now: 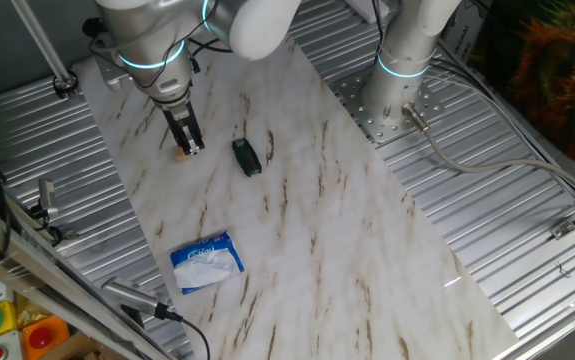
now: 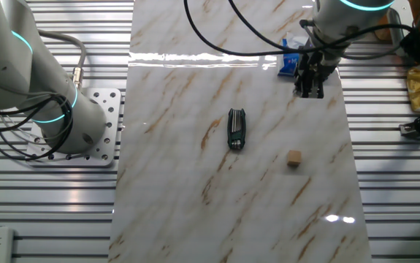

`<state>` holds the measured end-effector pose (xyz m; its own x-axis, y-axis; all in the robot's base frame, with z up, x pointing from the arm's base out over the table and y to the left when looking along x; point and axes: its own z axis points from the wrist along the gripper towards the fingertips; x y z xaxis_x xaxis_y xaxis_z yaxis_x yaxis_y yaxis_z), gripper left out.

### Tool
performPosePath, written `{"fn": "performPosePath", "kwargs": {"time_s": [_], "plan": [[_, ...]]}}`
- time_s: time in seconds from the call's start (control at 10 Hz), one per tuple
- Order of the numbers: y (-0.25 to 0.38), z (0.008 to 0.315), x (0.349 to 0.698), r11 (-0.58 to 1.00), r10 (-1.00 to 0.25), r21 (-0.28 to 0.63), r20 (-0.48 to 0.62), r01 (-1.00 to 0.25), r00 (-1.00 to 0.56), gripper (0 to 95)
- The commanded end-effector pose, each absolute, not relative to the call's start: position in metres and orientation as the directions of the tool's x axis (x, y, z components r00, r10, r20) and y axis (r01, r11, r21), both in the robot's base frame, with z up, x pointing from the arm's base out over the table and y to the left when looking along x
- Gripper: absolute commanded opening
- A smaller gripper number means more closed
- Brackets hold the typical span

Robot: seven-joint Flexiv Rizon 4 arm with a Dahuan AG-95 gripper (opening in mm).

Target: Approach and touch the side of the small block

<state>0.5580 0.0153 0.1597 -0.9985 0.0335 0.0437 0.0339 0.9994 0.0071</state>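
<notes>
The small block [image 2: 294,158] is a tiny tan cube standing alone on the marble tabletop. In one fixed view it [image 1: 180,154] peeks out just left of the fingertips. My gripper [image 2: 310,92] points down, its black fingers close together with nothing between them. In the other fixed view it hangs clearly apart from the block, farther back and above the table. In one fixed view the gripper [image 1: 191,146] lines up almost over the block.
A black oblong object [image 2: 237,129] lies left of the block, also in one fixed view [image 1: 247,156]. A blue-white packet [image 1: 207,262] lies farther along the marble top, partly hidden behind the gripper in the other fixed view [image 2: 288,63]. Ribbed metal [image 1: 527,250] flanks the marble.
</notes>
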Motion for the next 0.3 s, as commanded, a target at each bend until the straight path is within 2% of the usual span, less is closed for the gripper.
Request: {"fn": "performPosePath", "kwargs": {"time_s": [0.1, 0.3], "plan": [[0.0147, 0.1598, 0.5572, 0.999, 0.032, 0.008, 0.041, 0.032, -0.999, 0.0], [0.0147, 0.1598, 0.5572, 1.000, 0.026, 0.008, 0.041, 0.027, -0.999, 0.0]]}}
